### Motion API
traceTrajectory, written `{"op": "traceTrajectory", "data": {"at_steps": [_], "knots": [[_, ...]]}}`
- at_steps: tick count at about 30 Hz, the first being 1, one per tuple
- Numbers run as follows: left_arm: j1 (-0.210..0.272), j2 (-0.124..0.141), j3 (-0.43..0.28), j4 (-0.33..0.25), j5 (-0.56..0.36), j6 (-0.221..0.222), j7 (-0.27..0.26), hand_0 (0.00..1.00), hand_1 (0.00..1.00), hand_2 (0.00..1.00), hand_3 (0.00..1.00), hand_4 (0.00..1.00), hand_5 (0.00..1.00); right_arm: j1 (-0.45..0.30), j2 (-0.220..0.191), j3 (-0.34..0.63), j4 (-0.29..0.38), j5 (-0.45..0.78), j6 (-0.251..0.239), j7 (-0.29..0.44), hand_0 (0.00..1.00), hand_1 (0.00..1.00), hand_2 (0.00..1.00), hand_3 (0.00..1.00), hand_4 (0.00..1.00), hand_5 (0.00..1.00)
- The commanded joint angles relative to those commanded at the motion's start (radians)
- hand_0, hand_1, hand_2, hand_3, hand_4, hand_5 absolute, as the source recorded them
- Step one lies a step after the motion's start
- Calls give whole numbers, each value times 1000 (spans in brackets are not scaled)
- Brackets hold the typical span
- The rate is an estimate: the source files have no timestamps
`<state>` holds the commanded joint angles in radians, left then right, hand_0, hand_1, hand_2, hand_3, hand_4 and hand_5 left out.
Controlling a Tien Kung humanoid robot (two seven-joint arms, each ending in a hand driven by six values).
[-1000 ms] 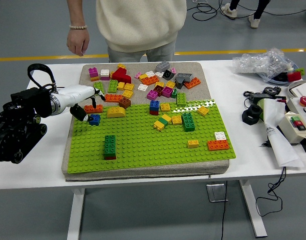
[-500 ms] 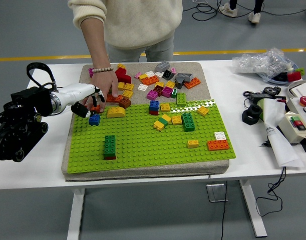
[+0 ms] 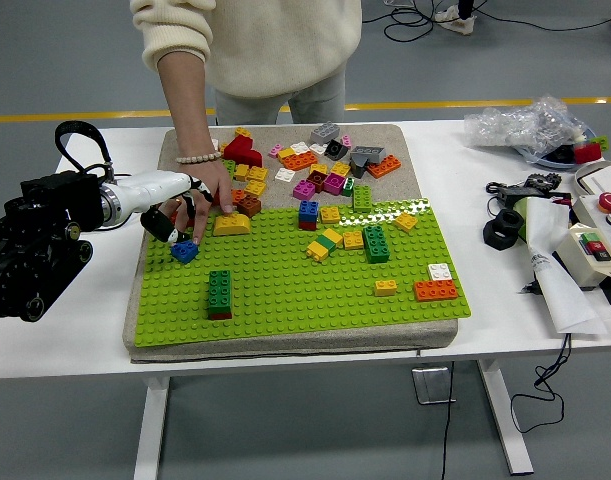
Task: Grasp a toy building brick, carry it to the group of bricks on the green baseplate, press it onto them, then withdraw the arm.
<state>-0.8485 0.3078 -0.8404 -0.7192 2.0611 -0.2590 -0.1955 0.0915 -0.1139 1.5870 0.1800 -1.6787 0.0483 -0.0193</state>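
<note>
My left hand [image 3: 168, 218] hangs over the left edge of the green baseplate [image 3: 285, 295], on a white forearm. A person's hand [image 3: 206, 197] reaches down right beside it, and the person's fingertips touch a small blue brick [image 3: 185, 251] that lies tilted on the plate. The person's hand is partly behind mine. A tall green stack on a red brick [image 3: 219, 294] stands near the front left. Other bricks sit pressed on the plate: a blue and red stack [image 3: 308, 213], a yellow and green pair [image 3: 325, 243], a dark green block [image 3: 375, 242].
Loose bricks lie in a heap on the grey mat [image 3: 285, 160] behind the plate. A yellow arched brick [image 3: 232, 224] sits by the person's hand. An orange brick [image 3: 435, 290] and a white one [image 3: 440, 270] are at the front right. A control box [image 3: 595, 240], cables and black parts crowd the table's right.
The person's hand came in from the far side and went down to the blue brick, which shifted a little nearer and tilted. My left hand stayed almost where it was.
</note>
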Motion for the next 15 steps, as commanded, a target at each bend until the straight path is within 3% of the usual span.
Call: {"op": "traceTrajectory", "data": {"at_steps": [6, 10, 15], "knots": [[-1, 1, 7, 11, 7, -15, -4, 905, 847, 723, 846, 972, 67, 0, 0, 0, 0, -2, 1, 0, 771, 689, 741, 764, 998, 769], [8, 20, 5, -9, 20, -44, -9, 909, 848, 724, 844, 969, 64, -4, 1, 0, 0, -3, 1, 0, 771, 689, 741, 764, 998, 769], [11, 34, 9, -14, 25, -47, -12, 909, 848, 724, 844, 969, 64, -4, 1, 1, 0, -6, 2, 0, 771, 689, 741, 764, 998, 769]]}}
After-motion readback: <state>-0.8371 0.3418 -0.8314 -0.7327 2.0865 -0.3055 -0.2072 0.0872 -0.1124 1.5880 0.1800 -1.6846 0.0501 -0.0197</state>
